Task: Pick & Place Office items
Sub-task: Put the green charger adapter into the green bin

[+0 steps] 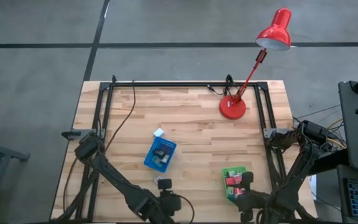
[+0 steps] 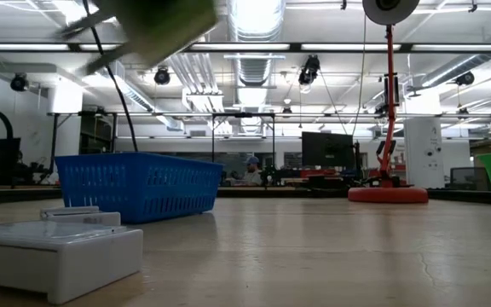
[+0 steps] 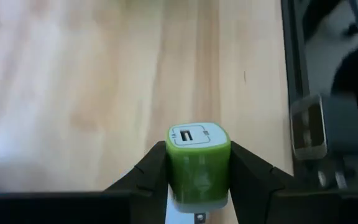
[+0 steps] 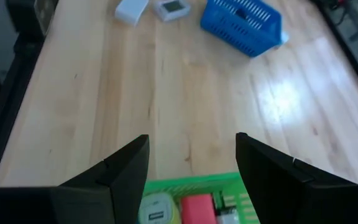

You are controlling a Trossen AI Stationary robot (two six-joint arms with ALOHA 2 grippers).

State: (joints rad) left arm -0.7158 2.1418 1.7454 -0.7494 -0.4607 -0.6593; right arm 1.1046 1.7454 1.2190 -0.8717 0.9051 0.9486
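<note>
My left gripper (image 1: 165, 185) is near the table's near edge, between the two trays, shut on a small green charger block with a white USB face (image 3: 199, 158). That block shows as a green blur high in the low view (image 2: 156, 24). My right gripper (image 4: 191, 158) is open above the green tray (image 4: 191, 185), touching nothing. In the green tray lie a yellow-green block (image 4: 157, 210) and a red block (image 4: 197, 205). The blue tray (image 1: 160, 154) holds several small items. A white block (image 1: 159, 132) lies flat on the table beyond it. My left gripper pinches the green charger block by its two green side walls (image 3: 178, 168), one finger on each side. The white USB face (image 3: 197, 134) is turned toward the wrist camera. The block is lifted clear of the table.
A red desk lamp (image 1: 233, 107) stands at the far right of the table. A black frame (image 1: 166, 84) runs around the tabletop. White flat boxes (image 2: 49, 251) lie near the near edge. Bare wood lies between the blue tray and the green tray (image 1: 235, 183).
</note>
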